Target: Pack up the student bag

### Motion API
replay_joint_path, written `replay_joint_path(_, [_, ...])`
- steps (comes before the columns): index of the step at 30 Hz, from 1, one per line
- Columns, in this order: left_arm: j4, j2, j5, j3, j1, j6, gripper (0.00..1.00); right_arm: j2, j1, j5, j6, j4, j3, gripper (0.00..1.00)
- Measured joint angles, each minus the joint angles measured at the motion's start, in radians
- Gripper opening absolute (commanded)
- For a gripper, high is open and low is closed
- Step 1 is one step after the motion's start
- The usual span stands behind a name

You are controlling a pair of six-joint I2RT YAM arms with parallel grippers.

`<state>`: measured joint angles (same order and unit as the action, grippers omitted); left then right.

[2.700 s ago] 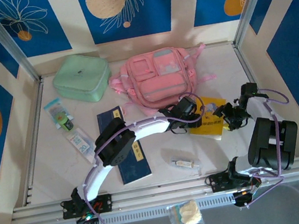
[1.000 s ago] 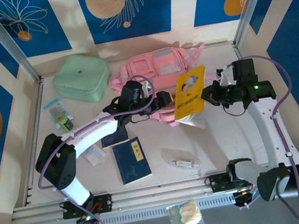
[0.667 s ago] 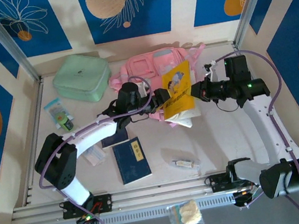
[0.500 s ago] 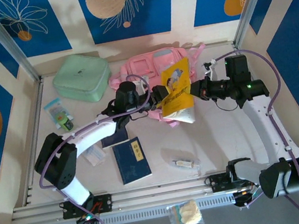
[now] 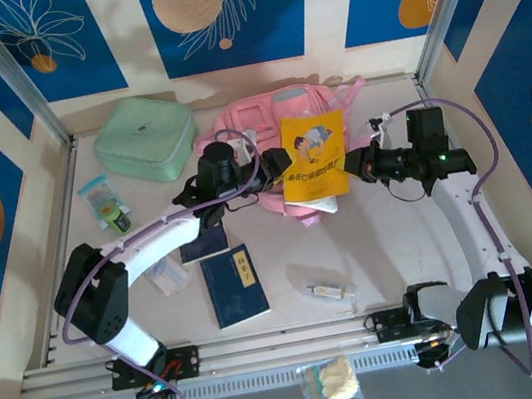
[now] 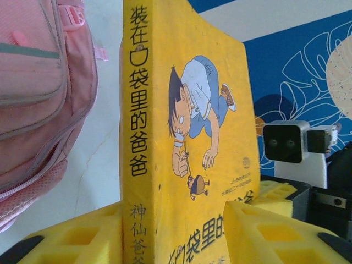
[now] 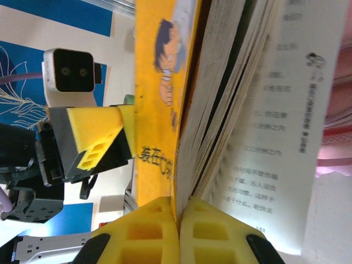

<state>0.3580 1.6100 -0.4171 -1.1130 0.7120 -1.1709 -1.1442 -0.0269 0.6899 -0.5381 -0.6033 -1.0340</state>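
White tabletop [image 5: 394,240], student bag [image 5: 256,120] beside left end effector [image 5: 277,166]

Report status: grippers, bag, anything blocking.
Right gripper shut on yellow book. Left gripper straddling its spine, grip unconfirmed. Student bag behind book, whether open unclear.

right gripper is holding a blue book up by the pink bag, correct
Not quite: the book is yellow, not blue, as the top view shows. The right gripper does hold it up by the pink bag.
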Motion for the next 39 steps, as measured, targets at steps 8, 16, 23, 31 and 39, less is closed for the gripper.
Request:
replay_joint_path(8, [-0.115,-0.034,0.032,-0.023,0.010,0.023,0.31,-0.027,0.003,0.023,0.000,0.040,0.049,0.01])
replay_joint_path(16, [-0.193,-0.047,0.058,-0.029,0.012,0.044,0.14,-0.031,0.040,0.019,0.012,0.058,0.051,0.06])
replay_joint_path(23, [-0.213,-0.047,0.060,-0.039,0.020,0.052,0.00,-0.038,0.042,0.009,0.033,0.052,0.067,0.52])
replay_joint_path(31, [-0.201,-0.048,0.029,-0.109,0.037,0.050,0.00,-0.010,-0.036,0.074,-0.021,0.077,0.120,0.99])
replay_joint_path(39, [-0.117,-0.048,0.013,-0.127,0.059,0.019,0.00,-0.009,-0.021,0.247,-0.208,0.307,0.168,0.99])
